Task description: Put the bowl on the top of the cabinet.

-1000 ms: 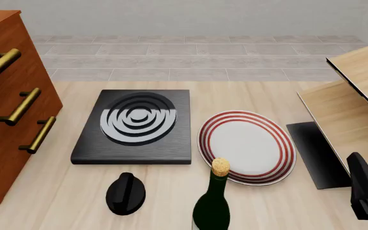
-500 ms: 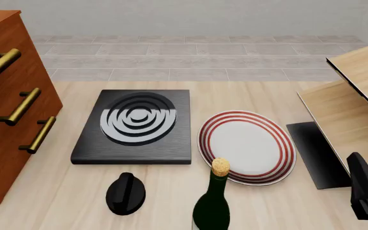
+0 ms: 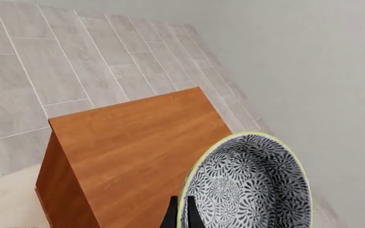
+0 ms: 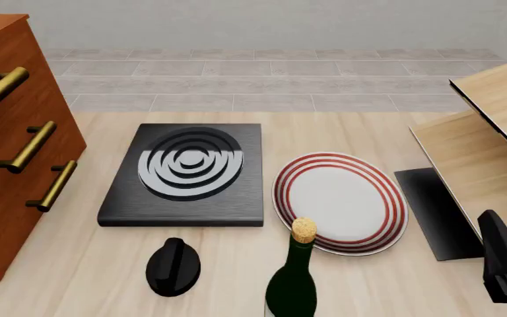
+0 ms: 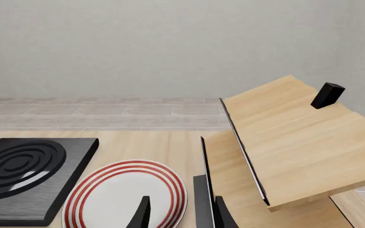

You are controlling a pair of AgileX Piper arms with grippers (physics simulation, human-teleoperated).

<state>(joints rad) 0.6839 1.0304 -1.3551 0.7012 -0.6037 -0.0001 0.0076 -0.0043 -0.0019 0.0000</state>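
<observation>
Held up above the cabinet (image 3: 131,156), on its edge: the bowl (image 3: 246,185), speckled grey-blue inside with a pale yellowish rim, clamped at its lower rim by the left gripper (image 3: 180,217) (only the dark finger tips visible, one either side of the rim). Below it, the flat reddish-brown cabinet top, bare wood, with grey floor tiles beyond. Not touching the top, so far as can be judged.

In the front view, at the far left edge of the table (image 4: 342,125), the cabinet front (image 4: 16,165) with three brass bar handles (image 4: 26,146). Right of it, a black hob (image 4: 185,175) with grey rings; right again, just beside, a white plate (image 4: 340,202) with red rings. Nearer: a black knob (image 4: 173,265) and a dark green corked bottle (image 4: 292,281). Far right, a pale wooden panel structure (image 4: 491,132).

Right gripper (image 5: 181,213) low over the table by the plate, fingers apart, holding nothing.
</observation>
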